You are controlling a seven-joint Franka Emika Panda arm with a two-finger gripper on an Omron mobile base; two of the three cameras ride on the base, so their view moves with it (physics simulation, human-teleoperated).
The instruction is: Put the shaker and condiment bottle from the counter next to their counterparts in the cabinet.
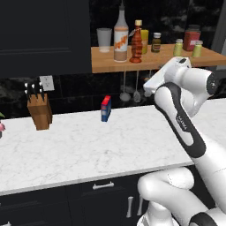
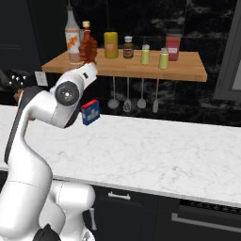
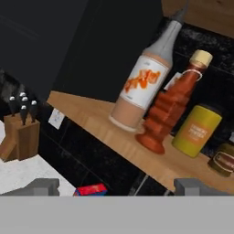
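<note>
— Where is the condiment bottle (image 3: 167,109)?
— Upright on the cabinet (image 1: 106,62), just beside the tall pale bottle (image 3: 141,82); two shakers (image 2: 145,55) stand farther along.
— And the gripper (image 3: 114,186)?
— Spread apart, holding nothing, level with the shelf top.

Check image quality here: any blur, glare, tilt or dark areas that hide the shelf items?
Left base view: evenly lit and sharp, though the black wall swallows detail behind the condiment bottle. Right base view: same flat lighting, and the arm partly covers that bottle. Hand view: rolled, so the cabinet board runs diagonally; the tall pale bottle is clear, while the fingers look soft.
</note>
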